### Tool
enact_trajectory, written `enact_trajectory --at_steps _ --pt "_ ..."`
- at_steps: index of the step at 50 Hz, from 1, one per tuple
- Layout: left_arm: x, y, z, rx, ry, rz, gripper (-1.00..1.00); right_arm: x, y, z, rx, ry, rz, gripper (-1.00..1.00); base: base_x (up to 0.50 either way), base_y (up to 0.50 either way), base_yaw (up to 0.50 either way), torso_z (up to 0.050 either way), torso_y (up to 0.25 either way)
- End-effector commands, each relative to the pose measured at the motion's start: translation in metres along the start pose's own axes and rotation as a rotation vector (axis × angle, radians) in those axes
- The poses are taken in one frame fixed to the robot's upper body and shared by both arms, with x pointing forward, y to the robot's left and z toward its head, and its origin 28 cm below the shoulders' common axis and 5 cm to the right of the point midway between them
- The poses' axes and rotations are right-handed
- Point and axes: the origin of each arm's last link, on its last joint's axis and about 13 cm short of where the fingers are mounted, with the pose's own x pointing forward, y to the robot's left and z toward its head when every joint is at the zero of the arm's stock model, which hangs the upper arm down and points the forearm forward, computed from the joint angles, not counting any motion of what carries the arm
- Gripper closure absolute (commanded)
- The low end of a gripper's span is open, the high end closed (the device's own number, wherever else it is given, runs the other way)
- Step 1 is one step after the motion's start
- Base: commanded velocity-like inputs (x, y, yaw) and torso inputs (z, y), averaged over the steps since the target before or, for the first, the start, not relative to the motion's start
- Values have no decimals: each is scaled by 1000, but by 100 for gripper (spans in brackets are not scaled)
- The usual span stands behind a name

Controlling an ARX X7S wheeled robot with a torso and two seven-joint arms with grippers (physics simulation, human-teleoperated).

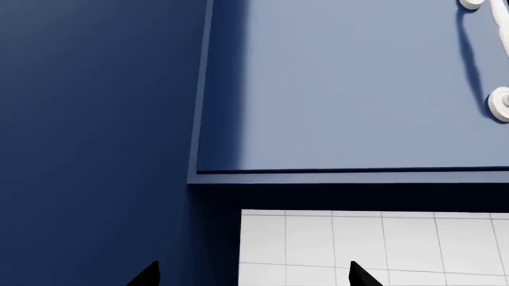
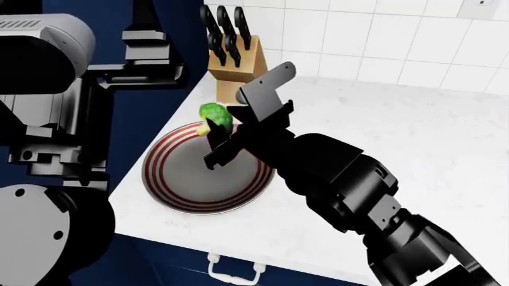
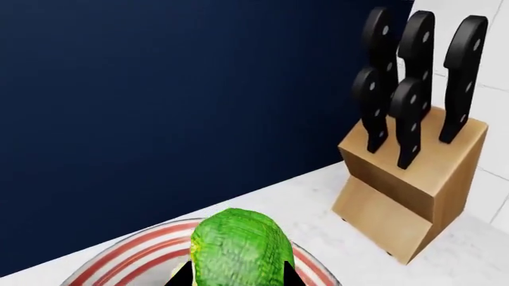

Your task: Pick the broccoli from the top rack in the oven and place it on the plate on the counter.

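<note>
My right gripper [image 2: 216, 132] is shut on the broccoli [image 2: 214, 117], a bright green floret, and holds it just above the far edge of the plate [image 2: 187, 185], a round grey plate with dark red rings on the white counter [image 2: 413, 137]. In the right wrist view the broccoli [image 3: 238, 247] sits between my fingertips over the plate's ringed rim [image 3: 127, 256]. My left gripper [image 1: 253, 275] is open and empty, facing a navy cabinet door [image 1: 350, 83]. The oven and the top rack are out of view.
A wooden knife block [image 2: 238, 62] with black-handled knives stands just behind the plate, also in the right wrist view [image 3: 406, 179]. A navy wall panel [image 3: 159, 107] rises left of the counter. White cabinet handles [image 2: 235, 269] sit below the counter's front edge. White tiles [image 2: 382, 36] back the counter.
</note>
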Motion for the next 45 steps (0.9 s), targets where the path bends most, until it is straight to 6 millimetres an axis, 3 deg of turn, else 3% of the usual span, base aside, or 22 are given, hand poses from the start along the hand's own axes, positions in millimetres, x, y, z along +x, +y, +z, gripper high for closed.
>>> enact_trajectory --at_steps 1,45 --pt "0 0 0 -2 1 1 -100 0 3 -7 -6 30 17 100 0 0 0 0 0" --pt "-1 0 0 -3 0 -3 -100 -3 9 -13 -19 96 56 100 0 0 0 0 0"
